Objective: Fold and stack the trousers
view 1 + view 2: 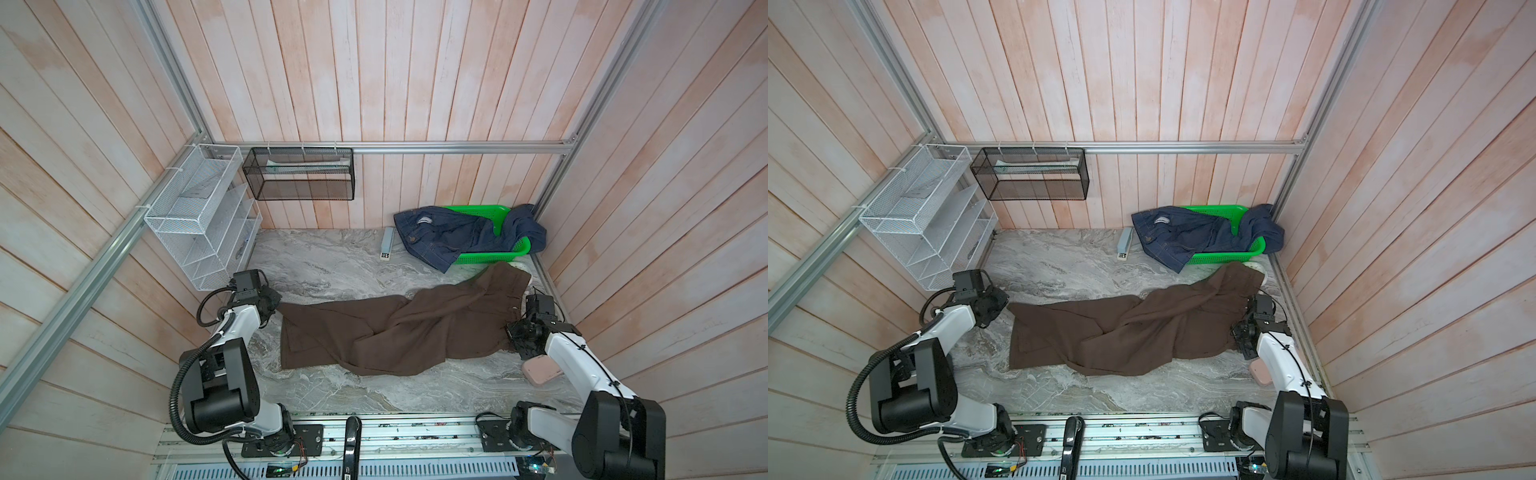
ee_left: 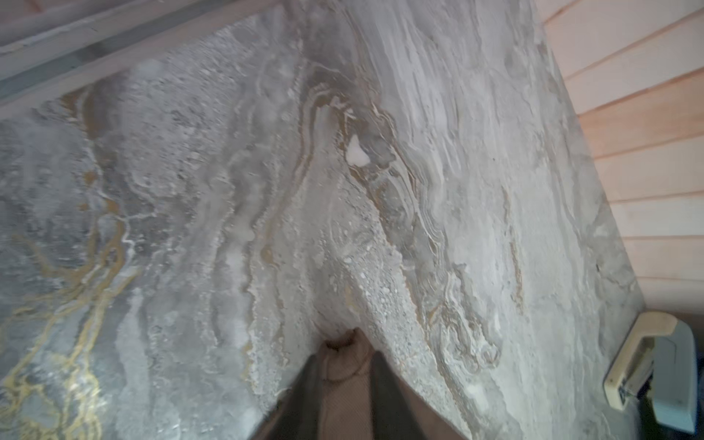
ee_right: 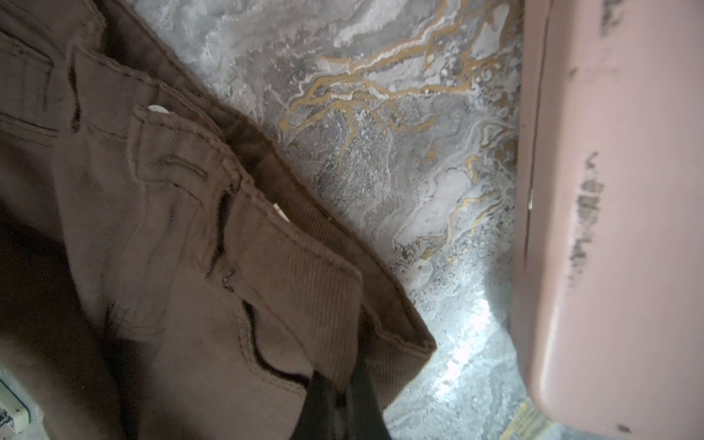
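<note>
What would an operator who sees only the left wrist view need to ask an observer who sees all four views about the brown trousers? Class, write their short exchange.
Operator: A tip of the trousers sits between my left fingers. Where is the rest?
Observer: It lies crumpled right across the table, with the waist end on the right side.
Operator: Is that waist end free?
Observer: No. The right fingers are shut on a corner of the waistband.
</note>
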{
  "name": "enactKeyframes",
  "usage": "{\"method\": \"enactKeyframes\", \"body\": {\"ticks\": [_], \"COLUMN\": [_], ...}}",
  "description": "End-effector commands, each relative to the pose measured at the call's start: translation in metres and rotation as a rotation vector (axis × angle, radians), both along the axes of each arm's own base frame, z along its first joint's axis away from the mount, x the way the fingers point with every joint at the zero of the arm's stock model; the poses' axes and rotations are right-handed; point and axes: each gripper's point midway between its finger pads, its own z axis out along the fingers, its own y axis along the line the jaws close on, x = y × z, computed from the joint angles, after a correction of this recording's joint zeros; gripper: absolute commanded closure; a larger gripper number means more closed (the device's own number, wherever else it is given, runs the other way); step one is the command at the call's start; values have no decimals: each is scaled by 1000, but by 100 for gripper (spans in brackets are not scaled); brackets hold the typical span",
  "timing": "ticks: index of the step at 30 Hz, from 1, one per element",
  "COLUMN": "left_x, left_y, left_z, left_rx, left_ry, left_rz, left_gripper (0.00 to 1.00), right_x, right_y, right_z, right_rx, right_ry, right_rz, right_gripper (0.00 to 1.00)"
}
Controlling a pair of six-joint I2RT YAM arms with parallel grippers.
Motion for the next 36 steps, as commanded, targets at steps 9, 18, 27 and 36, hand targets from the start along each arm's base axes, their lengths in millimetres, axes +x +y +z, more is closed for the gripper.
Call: {"method": "enactKeyframes", "body": {"ticks": [9,18,27,36], "left_x": [-23,-7,9,31], "left_y": [-26,-32,-23,-28], "left_z": [-24,-49,-33,40], "left_rx": [-72,-90,-57,6], "left_ry": [32,54,13,-117], "left_rz": [-73,-82,-59,-97], "left_gripper": [47,53,92,100], "right_x": [8,6,13,20], "right_y": [0,3,5,7], "right_z": [12,11,16,24], "right_rx": [1,14,30,41], "right_ry": [-44,-58,-76,-107], "right_rz": [18,10,23,23], "right_gripper": [100,100,100,100]}}
